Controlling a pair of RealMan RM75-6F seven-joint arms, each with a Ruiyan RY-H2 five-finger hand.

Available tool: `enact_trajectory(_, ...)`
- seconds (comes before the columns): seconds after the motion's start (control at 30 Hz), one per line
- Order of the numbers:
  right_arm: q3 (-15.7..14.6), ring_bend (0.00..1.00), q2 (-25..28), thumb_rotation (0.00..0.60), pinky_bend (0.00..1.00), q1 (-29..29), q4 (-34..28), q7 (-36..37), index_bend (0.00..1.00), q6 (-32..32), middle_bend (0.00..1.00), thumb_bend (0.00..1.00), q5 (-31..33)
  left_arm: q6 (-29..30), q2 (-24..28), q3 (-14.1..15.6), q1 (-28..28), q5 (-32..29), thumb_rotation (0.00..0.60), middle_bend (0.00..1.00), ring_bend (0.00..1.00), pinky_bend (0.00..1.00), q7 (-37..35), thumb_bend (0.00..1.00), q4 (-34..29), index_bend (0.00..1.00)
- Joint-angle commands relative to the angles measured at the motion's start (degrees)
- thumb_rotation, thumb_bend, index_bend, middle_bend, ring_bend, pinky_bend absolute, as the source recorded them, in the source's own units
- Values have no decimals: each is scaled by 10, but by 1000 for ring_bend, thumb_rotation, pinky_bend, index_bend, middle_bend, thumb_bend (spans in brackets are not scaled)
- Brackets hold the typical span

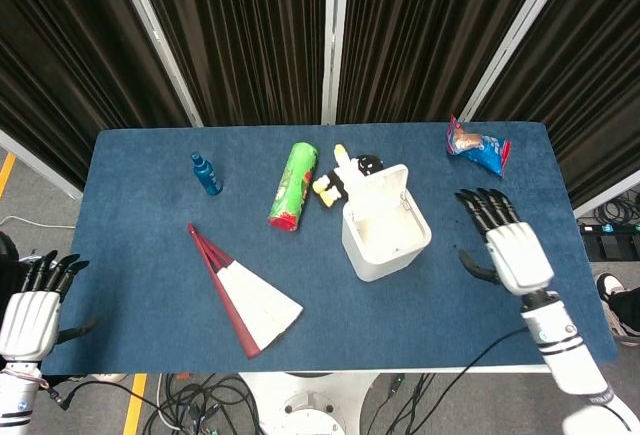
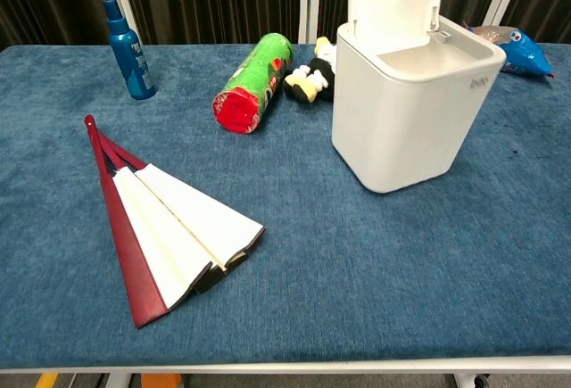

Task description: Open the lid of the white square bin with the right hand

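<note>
The white square bin (image 1: pixel 388 242) (image 2: pixel 406 116) stands right of the table's middle. Its lid (image 1: pixel 382 181) (image 2: pixel 393 0) is raised upright at the back edge, and the inside shows pale and bare. My right hand (image 1: pixel 505 247) hovers to the right of the bin, apart from it, fingers spread and holding nothing; the chest view does not show it. My left hand (image 1: pixel 32 313) hangs off the table's front left corner, fingers apart and holding nothing.
A green cylindrical can (image 1: pixel 291 186) (image 2: pixel 253 82) lies left of the bin, and a black-and-white plush toy (image 1: pixel 345 176) (image 2: pixel 311 76) behind it, to the left. A red-and-white folding fan (image 1: pixel 244 294) (image 2: pixel 165 225) lies front left. A blue spray bottle (image 1: pixel 206 174) (image 2: pixel 127 47) stands far left, a snack packet (image 1: pixel 478 144) far right.
</note>
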Motion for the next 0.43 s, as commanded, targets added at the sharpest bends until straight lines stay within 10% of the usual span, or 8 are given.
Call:
enact_trajectory(0.03, -30, 0, 12, 600, 0, -38, 12, 21, 0, 26, 64, 280, -7, 1, 1, 0, 0, 2, 600, 134, 25, 93, 2, 0, -3, 189)
enact_trajectory(0.43, -91, 0, -12, 600, 0, -147, 60, 83, 0, 127, 64, 280, -41, 4, 3, 0, -1, 7, 600, 133, 24, 93, 10, 0, -13, 189)
